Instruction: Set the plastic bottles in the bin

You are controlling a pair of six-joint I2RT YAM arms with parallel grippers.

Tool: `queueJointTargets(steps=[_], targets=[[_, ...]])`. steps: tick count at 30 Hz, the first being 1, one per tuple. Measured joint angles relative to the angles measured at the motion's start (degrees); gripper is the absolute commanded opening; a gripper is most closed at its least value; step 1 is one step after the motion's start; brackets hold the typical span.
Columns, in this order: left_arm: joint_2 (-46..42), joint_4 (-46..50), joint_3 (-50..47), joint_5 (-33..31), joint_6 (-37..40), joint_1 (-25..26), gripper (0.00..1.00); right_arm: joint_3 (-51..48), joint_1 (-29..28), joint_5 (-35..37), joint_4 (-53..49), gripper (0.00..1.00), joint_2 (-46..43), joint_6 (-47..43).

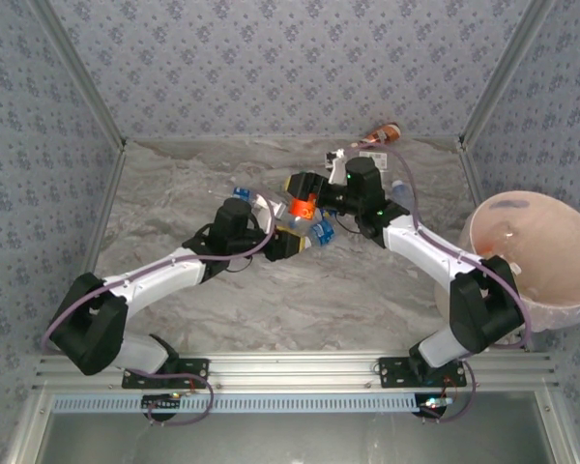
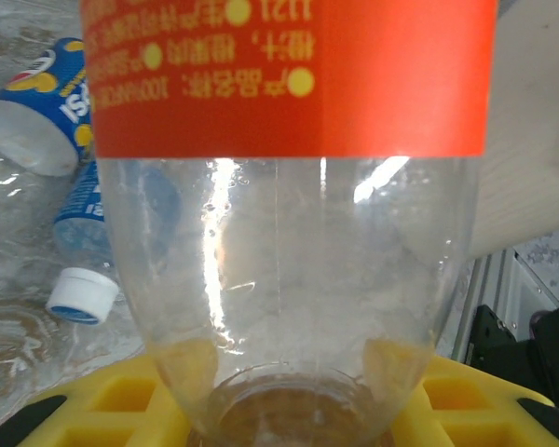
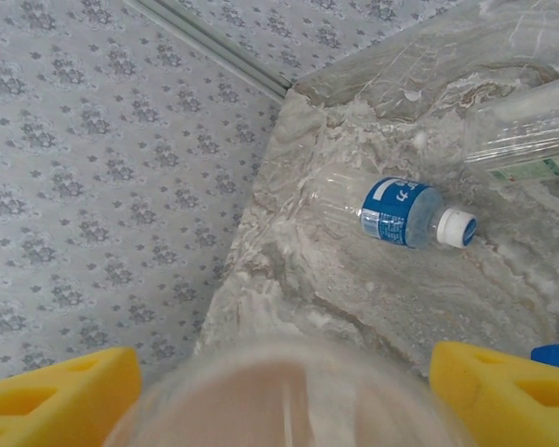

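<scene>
An orange-labelled clear plastic bottle (image 1: 303, 208) hangs above the middle of the table between both grippers. My left gripper (image 1: 293, 237) is shut on its neck end; in the left wrist view the bottle (image 2: 289, 140) rises from between the yellow fingers (image 2: 93, 405). My right gripper (image 1: 307, 196) comes from the far side, and the bottle's blurred base (image 3: 284, 396) sits between its open yellow fingers (image 3: 65, 391), not yet gripped by them. The bin (image 1: 561, 295) stands at the right edge, beyond the right arm's elbow.
More bottles lie on the marble top: a blue-labelled one with a white cap (image 3: 402, 212), a clear one (image 3: 526, 130), two blue-labelled ones (image 2: 47, 107) (image 2: 82, 265), and a brown-labelled one (image 1: 382, 131) against the back wall. Patterned walls close in three sides.
</scene>
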State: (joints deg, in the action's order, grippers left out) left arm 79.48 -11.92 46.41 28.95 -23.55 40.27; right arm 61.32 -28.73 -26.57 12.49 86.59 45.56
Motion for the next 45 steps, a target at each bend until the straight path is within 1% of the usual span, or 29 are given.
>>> queueJointTargets(steps=[4,6,7,10,11,12,13,18,21,24,26,29,32,34,37,41,45], targets=[[0.00,0.72,0.61,-1.64,0.00,0.57,0.42,-0.02,0.52,-0.50,0.76,0.65,-0.02,0.35],[0.00,1.03,0.85,-1.97,-0.07,0.63,0.48,-0.22,0.79,-0.48,0.59,0.60,-0.28,0.13],[0.02,1.18,0.98,-1.97,-0.33,0.63,0.54,-0.50,0.92,-0.39,0.35,0.58,-0.79,-0.11],[0.09,1.62,1.75,-2.58,-1.14,0.74,0.79,-1.09,1.29,-0.17,-1.01,0.55,-2.71,-0.98],[0.09,1.60,1.99,-2.82,-1.25,0.72,0.85,-1.18,1.49,0.00,-1.57,0.54,-3.54,-1.38],[0.09,1.62,2.12,-2.91,-1.42,0.72,0.89,-1.18,1.51,0.20,-2.05,0.54,-4.20,-1.66],[0.09,1.64,2.29,-3.21,-1.51,0.68,0.97,-1.18,1.70,0.42,-2.67,0.54,-5.03,-2.19],[-0.26,1.42,2.45,-2.78,-1.09,0.79,0.98,-0.61,2.84,2.75,-8.59,0.52,-9.31,-5.92],[-2.27,0.98,2.32,-3.54,-1.07,1.14,0.98,1.95,3.80,5.18,-15.02,0.52,-11.61,-9.88],[-5.55,0.09,1.40,-8.07,-1.16,0.92,0.98,6.16,5.31,9.09,-23.06,0.52,-14.95,-14.58],[-7.32,-0.76,0.28,-12.15,-1.49,0.66,0.98,9.60,6.27,12.74,-27.89,0.52,-17.53,-17.53],[-8.50,-1.55,-1.66,-18.62,-2.36,0.61,0.98,14.45,7.72,19.12,-34.01,0.51,-21.55,-21.55],[-8.57,-1.55,-3.17,-24.65,-3.76,0.33,0.98,18.45,9.99,23.78,-39.34,0.50,-24.65,-25.00],[-8.57,-1.55,-3.87,-27.74,-4.68,0.11,0.98,21.03,13.31,25.29,-43.17,0.49,-25.86,-26.64],[-8.57,-1.57,-4.39,-31.15,-6.19,-0.42,0.98,24.55,20.72,24.92,-48.78,0.48,-26.14,-28.17],[-8.55,-1.57,-4.59,-33.24,-7.52,-0.66,0.98,30.34,30.56,21.46,-56.83,0.49,-24.15,-30.12],[-7.87,-1.60,-4.57,-33.53,-8.07,-0.81,0.98,35.78,40.74,16.55,-62.51,0.50,-22.71,-32.39]])
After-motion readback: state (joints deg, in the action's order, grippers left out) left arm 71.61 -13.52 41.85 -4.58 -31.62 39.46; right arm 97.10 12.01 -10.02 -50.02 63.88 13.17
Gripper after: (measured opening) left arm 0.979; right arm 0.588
